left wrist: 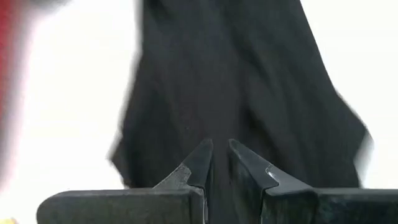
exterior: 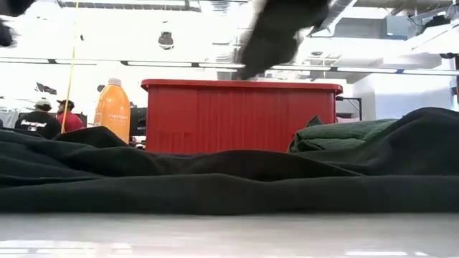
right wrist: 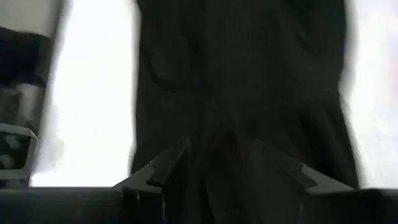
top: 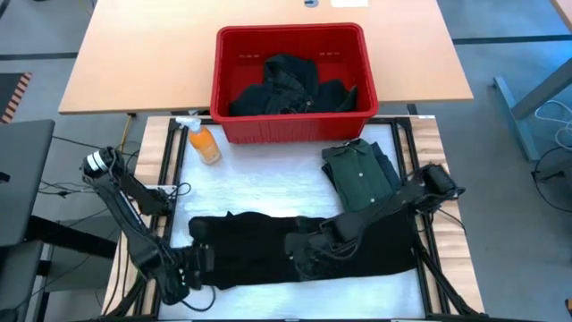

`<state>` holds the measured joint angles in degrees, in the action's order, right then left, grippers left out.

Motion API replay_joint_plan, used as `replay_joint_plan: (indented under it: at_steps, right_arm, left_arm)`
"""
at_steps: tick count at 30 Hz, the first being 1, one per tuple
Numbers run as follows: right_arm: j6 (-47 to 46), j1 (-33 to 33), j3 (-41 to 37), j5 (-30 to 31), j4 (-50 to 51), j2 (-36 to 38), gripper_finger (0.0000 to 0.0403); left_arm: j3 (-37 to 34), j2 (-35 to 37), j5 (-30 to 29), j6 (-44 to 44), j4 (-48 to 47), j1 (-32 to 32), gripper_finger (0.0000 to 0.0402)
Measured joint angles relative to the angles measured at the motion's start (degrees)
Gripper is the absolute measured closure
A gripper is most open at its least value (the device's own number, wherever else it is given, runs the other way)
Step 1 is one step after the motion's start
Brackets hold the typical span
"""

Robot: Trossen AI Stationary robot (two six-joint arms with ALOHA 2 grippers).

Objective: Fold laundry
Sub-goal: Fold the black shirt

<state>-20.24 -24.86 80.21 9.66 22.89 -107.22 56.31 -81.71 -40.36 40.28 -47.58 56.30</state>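
black garment (top: pixel 304 246) lies long, soft, rumpled; folded green shirt (top: pixel 359 173) beside.

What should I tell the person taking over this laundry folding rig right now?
Left gripper: fingers a narrow gap apart at the left end of the black garment; grip unclear.
Right gripper: fingers apart over the middle of that garment, cloth between them.
The black garment lies spread across the front of the table.
Done: a green shirt sits folded at the right, behind the black one.
Left: fold the black garment, then the dark clothes waiting in the red basket. An orange bottle stands left of the basket.
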Motion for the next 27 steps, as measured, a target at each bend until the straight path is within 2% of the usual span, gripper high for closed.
replay_joint_plan:
  at_steps: [2,4,6,9,12,14,17,19,23,27]
  right_arm:
    - [-5.4,-1.9,0.0,4.4,8.0,2.5,0.0209]
    - [-12.3,-4.3,0.0,9.2,15.9,4.6,0.0207]
    - [-20.6,-6.5,0.0,11.3,23.7,6.9,0.0207]
    - [-35.5,-9.2,0.1,10.4,35.8,9.8,0.0205]
    - [-47.9,-12.9,0.0,9.5,47.5,11.1,0.0196]
    - [-54.9,-15.8,-0.5,8.4,53.4,12.2,0.0187]
    - [-64.6,-20.1,-4.3,5.0,56.5,15.2,0.0175]
    - [-70.4,-22.9,-8.0,3.4,55.3,17.8,0.017]
    - [-80.3,-27.6,-16.6,3.5,48.7,22.8,0.0169]
    - [-84.8,-30.3,-24.5,2.5,41.1,25.7,0.0168]
  left_arm:
    - [-3.3,0.8,-6.7,-1.8,8.9,-2.1,0.0367]
    - [-7.4,0.8,-6.7,-7.3,20.7,-5.3,0.0367]
    - [-11.4,0.0,-3.6,-14.1,34.0,-8.8,0.0367]
    - [-15.7,-2.3,2.6,-25.0,54.4,-14.5,0.0367]
    - [-16.7,-4.5,7.4,-35.6,66.7,-19.1,0.0364]
    - [-16.2,-5.4,8.6,-39.0,68.4,-21.6,0.0356]
    - [-15.2,-6.1,11.7,-38.6,64.5,-25.0,0.0337]
    - [-15.2,-7.0,15.0,-34.3,59.9,-27.1,0.0323]
    - [-15.3,-10.9,25.3,-27.2,51.4,-30.3,0.0304]
    - [-15.1,-14.3,29.0,-22.7,49.0,-30.6,0.0302]
